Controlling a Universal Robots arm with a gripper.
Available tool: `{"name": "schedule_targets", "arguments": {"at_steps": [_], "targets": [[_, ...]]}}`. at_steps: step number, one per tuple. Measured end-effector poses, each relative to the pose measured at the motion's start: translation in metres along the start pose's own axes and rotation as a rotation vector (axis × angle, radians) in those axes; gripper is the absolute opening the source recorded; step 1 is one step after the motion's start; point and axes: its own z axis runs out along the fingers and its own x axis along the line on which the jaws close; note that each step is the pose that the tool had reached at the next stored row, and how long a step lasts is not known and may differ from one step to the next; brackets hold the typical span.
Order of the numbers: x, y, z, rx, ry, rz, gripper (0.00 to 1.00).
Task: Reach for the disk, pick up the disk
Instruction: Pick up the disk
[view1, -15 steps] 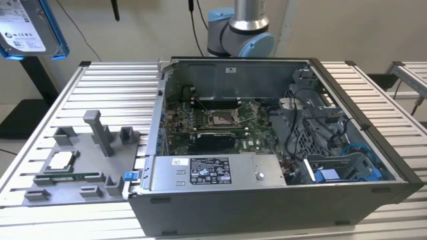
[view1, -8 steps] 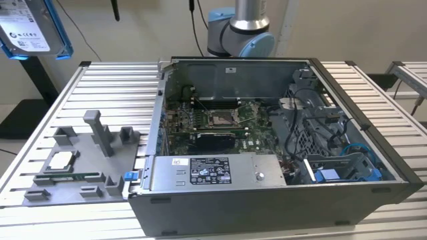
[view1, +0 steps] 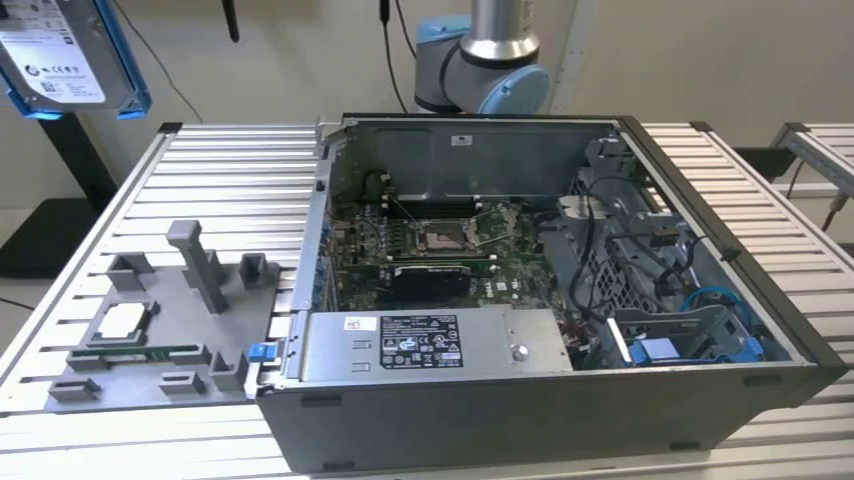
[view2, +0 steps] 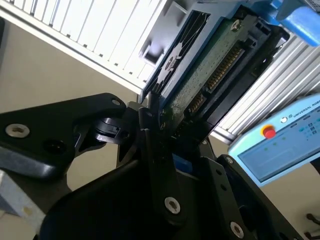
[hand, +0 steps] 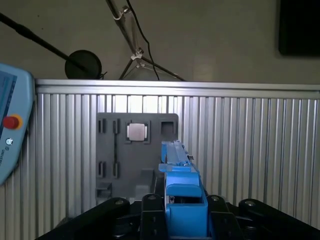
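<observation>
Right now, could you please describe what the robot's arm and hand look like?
The arm is a silver tube with grey joints and light-blue caps. The hand is built of black, rounded linkage bars joined by silver pins.

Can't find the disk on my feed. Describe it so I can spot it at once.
From the open computer case, look past the grey fixture tray to the exterior view's upper left: the disk is up there, clamped in the gripper. It is a silver-grey slab with a white label in a bright blue frame, unlike the small square chip on the tray.
</observation>
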Motion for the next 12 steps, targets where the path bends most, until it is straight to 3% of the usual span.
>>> {"name": "schedule_targets", "arguments": {"at_steps": [12], "targets": [[0.0000, -0.0051, -0.0001, 0.0000, 0.0000, 0.000, 0.00]]}}
